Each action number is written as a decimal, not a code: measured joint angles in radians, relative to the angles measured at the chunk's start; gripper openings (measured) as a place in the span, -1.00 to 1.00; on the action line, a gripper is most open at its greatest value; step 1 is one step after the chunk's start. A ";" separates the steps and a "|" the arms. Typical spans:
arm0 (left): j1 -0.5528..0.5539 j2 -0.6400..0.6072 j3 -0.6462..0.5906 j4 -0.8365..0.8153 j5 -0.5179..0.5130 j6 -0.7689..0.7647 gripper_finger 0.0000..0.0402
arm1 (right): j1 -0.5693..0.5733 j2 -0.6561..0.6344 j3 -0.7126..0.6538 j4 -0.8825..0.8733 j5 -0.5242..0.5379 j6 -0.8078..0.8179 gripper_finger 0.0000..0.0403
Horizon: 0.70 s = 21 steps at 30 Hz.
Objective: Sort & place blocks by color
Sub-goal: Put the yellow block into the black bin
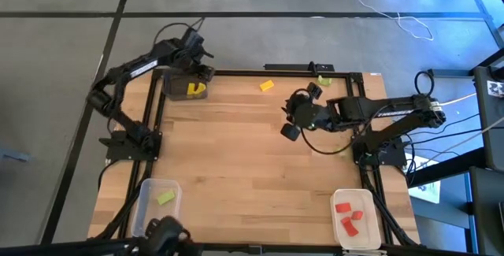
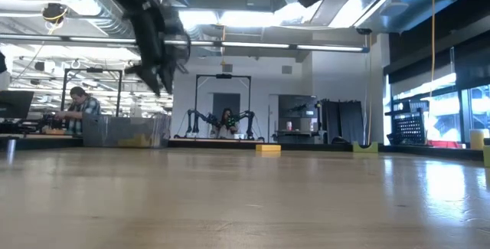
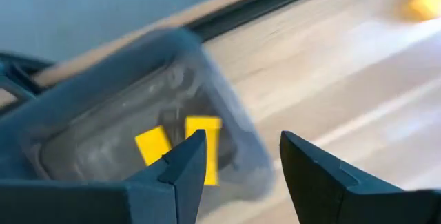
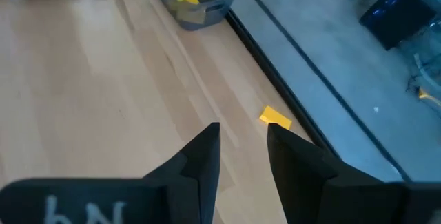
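Observation:
A loose yellow block [image 1: 266, 85] [image 4: 275, 118] [image 2: 268, 149] lies flat on the table near the far edge. A light green block [image 1: 324, 79] [image 2: 365, 148] lies farther right along that edge. Two yellow blocks [image 3: 186, 145] [image 1: 195, 89] lie in the dark bin [image 1: 175, 87] [image 3: 103, 100] at the far left corner. My left gripper [image 1: 206, 72] [image 3: 241, 162] hovers open and empty above that bin's right end. My right gripper [image 1: 290, 111] [image 4: 241, 145] is raised over the middle of the table, right of the loose yellow block, open by a narrow gap and empty.
A clear bin [image 1: 147, 206] at the near left corner holds one green block [image 1: 164, 198]. A white bin [image 1: 368, 226] at the near right corner holds red blocks [image 1: 347, 217]. A black frame rail [image 1: 236, 72] runs along the far edge. Bare wood spans the table's middle.

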State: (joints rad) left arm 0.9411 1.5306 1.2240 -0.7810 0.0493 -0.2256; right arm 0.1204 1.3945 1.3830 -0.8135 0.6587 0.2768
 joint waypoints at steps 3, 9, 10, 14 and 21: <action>-0.044 -0.099 0.000 -0.003 0.007 0.010 -0.13 | -0.068 0.013 0.000 0.032 -0.122 -0.059 -0.40; -0.142 -0.281 0.001 -0.005 0.023 0.026 -0.13 | -0.236 0.089 0.000 0.240 -0.375 -0.228 -0.40; -0.157 -0.307 0.001 -0.008 0.022 0.026 -0.13 | -0.263 0.103 0.000 0.272 -0.401 -0.261 -0.40; -0.212 -0.395 0.001 -0.034 0.021 0.026 -0.13 | -0.362 0.174 0.002 0.357 -0.460 -0.416 -0.40; -0.273 -0.475 0.001 -0.076 0.020 0.024 -0.13 | -0.491 0.323 0.002 0.385 -0.476 -0.618 -0.40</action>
State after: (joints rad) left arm 0.6683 1.0561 1.2247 -0.8571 0.0696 -0.2020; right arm -0.3708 1.7178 1.3846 -0.4284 0.1828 -0.3413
